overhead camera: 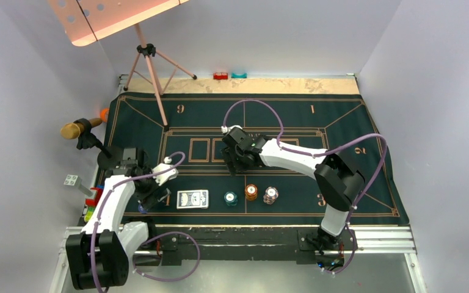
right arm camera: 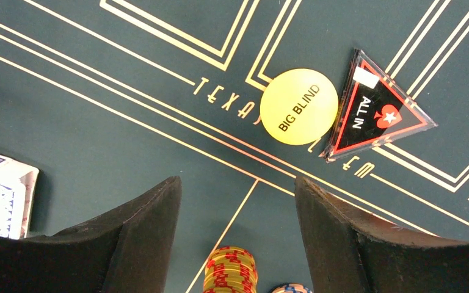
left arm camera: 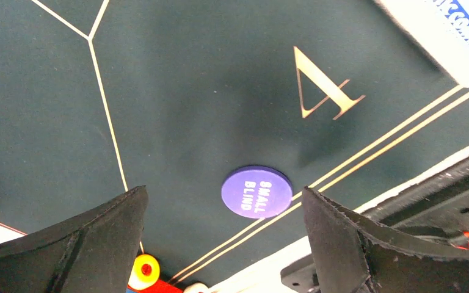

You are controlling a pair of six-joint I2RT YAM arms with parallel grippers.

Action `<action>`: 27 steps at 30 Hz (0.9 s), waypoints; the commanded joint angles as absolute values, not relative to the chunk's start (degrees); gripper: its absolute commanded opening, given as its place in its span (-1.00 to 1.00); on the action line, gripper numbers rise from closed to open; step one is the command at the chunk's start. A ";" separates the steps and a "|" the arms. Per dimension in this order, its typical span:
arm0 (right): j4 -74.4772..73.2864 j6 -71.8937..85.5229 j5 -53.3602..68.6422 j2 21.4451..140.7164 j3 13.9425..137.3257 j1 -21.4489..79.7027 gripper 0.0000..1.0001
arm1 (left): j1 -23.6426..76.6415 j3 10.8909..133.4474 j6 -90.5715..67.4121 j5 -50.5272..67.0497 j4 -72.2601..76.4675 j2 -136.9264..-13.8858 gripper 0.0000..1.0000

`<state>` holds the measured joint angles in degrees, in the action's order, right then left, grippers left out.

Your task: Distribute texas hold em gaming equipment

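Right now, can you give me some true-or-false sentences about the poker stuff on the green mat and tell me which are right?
1. The yellow disc reads BIG BLIND. True.
2. The left gripper holds the blue disc. False: the gripper is open, and the disc lies on the mat.
3. Three chip stacks stand in a row beside the playing cards. True.
4. The red triangle marker reads DEALER. False: it reads ALL IN.
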<state>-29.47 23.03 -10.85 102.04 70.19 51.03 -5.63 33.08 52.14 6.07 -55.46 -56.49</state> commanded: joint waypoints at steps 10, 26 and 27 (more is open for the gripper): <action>-33.67 23.98 -11.04 102.51 77.83 51.54 0.42 | -6.63 27.76 57.41 -1.50 -46.09 -50.21 0.99; -35.05 21.81 -14.36 102.31 80.17 51.69 0.44 | -6.81 31.89 68.74 3.42 -66.61 -53.12 0.84; -35.13 21.80 -14.53 102.30 80.21 51.68 0.43 | -6.83 32.44 69.24 2.69 -67.62 -55.12 0.78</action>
